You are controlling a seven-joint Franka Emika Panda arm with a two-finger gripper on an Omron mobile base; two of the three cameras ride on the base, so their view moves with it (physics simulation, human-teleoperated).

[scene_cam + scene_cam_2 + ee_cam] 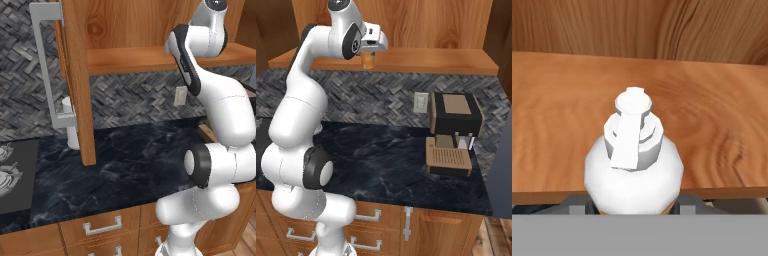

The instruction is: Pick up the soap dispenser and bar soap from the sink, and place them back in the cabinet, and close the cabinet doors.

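Gripper (369, 56) clamped on the soap dispenser (367, 59) at the cabinet shelf (456, 64) edge; advance inward, lower upright, then release.

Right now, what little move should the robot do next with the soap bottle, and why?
Probably ease forward a little over the cabinet shelf, then lower. The gripper is shut on the soap dispenser, which hangs at the shelf's front edge. In the hand view the white pump top sits near that edge, with bare wood beyond, so letting go here might tip it off.
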